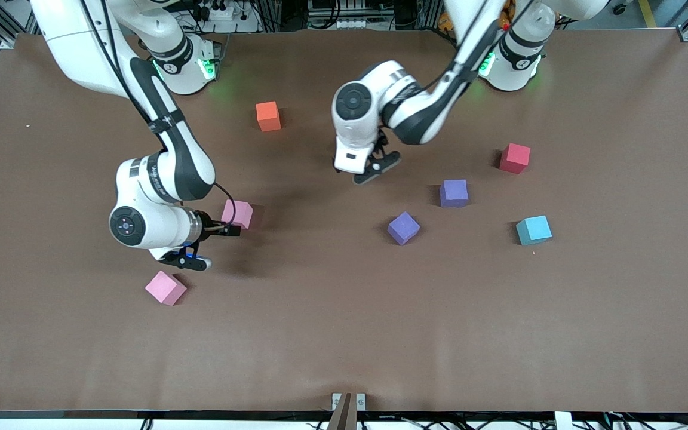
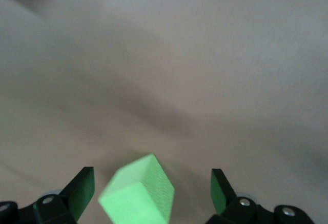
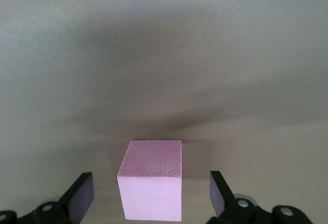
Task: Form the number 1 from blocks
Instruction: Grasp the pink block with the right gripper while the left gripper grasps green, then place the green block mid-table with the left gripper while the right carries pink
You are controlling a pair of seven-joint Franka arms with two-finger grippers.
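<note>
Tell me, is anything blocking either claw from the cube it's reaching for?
Nothing visible. The open right gripper is still above a pink cube; the open left gripper is likewise above the green cube.

Eight matte foam cubes, all resting on the tabletop (image 1: 344, 334). Pink cube (image 1: 237, 213) toward the right arm's end, squared up; second pink cube (image 1: 165, 288) nearer the front camera, turned at an angle. Green cube (image 2: 137, 194) turned corner-on. Purple cube (image 1: 454, 193) toward the left arm's end; second purple cube (image 1: 404, 227) nearer the camera, rotated.
</note>
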